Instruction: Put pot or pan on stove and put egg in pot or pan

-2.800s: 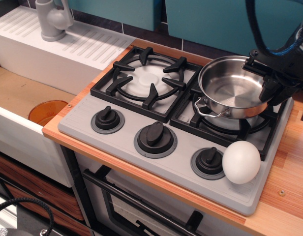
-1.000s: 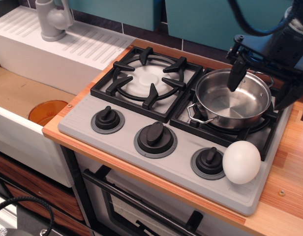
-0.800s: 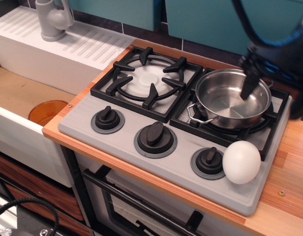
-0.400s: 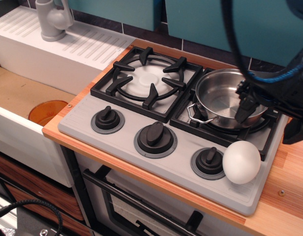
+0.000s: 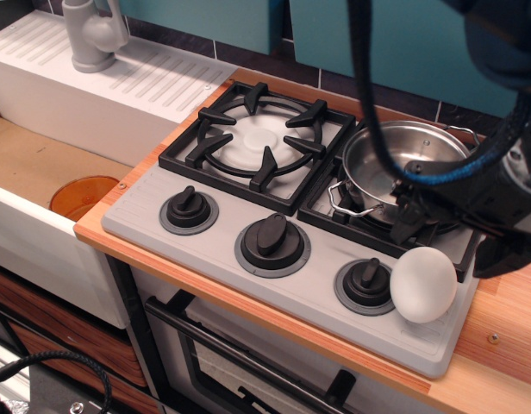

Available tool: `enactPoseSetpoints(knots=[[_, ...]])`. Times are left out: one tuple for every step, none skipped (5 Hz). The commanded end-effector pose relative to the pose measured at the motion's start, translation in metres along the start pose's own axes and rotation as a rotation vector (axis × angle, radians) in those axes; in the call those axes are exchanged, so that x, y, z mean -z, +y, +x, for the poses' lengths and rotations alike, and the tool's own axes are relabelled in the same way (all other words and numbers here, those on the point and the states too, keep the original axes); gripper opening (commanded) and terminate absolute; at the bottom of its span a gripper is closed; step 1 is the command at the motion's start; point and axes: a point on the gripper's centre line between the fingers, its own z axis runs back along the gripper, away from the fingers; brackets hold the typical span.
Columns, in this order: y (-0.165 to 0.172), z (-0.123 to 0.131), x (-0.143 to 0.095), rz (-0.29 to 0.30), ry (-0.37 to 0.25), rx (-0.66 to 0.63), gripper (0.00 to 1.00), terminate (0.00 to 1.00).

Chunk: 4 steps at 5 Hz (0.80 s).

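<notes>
Pot (image 5: pixel 388 155), behind the claw (image 5: pixel 446 226): polished stainless steel, mirror-bright, thin wire handles. Egg (image 5: pixel 422 285), just below the claw: white, smooth, matt. Stove (image 5: pixel 214 237), to the claw's left: grey matt plastic body, faintly ribbed; black matt grates and knobs; white burner discs. Countertop (image 5: pixel 507 319), lower right: light wood grain, satin finish.

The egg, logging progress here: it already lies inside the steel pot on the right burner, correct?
Not quite. In the observation.image view the egg lies on the stove's front right corner beside a knob, outside the pot; the pot does sit on the right burner.
</notes>
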Motion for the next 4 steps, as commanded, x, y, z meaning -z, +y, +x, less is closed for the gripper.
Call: enactPoseSetpoints(knots=[[-0.002,0.003,-0.012,-0.049,-0.063,-0.041,1.0,0.0],[-0.004,-0.001,-0.005,-0.059,-0.082,-0.043,1.0,0.0],[-0.008,-0.005,0.008,-0.047,-0.116,-0.044,1.0,0.0],[-0.011,-0.008,0.017,-0.053,-0.139,-0.04,1.0,0.0]])
